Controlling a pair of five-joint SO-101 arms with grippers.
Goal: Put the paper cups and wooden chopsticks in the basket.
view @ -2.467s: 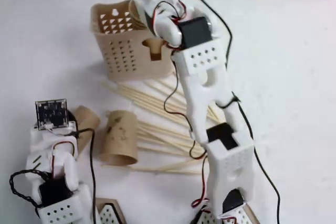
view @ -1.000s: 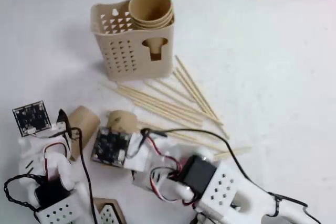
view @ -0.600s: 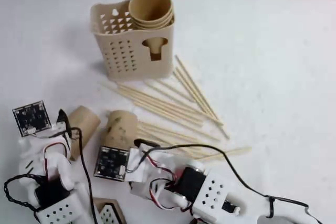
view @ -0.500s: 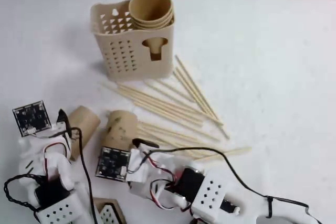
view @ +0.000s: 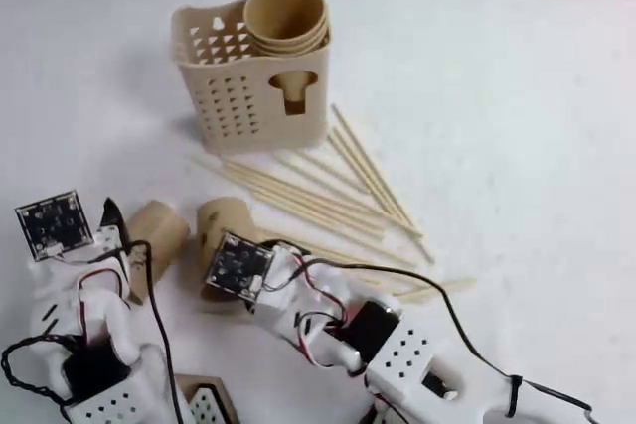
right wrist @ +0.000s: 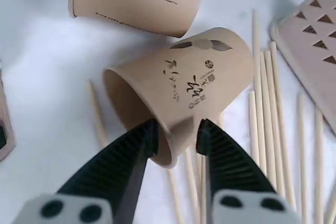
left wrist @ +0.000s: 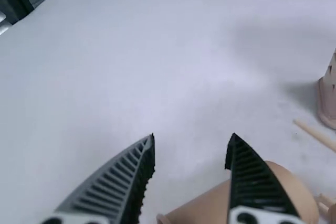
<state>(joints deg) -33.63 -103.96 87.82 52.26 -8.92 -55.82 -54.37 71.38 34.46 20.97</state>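
3 cameras. The high one is fixed above the table (view: 537,96) and looks down with a slight tilt toward the far edge. It is far enough off to take in the basket (view: 248,76), chopsticks (view: 328,196), outer cup (view: 157,230) and inner cup (view: 224,225) together. The left wrist camera sits low and close, facing nearly level past the left gripper (left wrist: 191,137) across bare table. With the high view it shares the outer cup and 1 basket corner. The right wrist camera looks steeply down from close above, past the right gripper (right wrist: 177,124). It shares both cups, the chopsticks and 1 basket wall with the high view.
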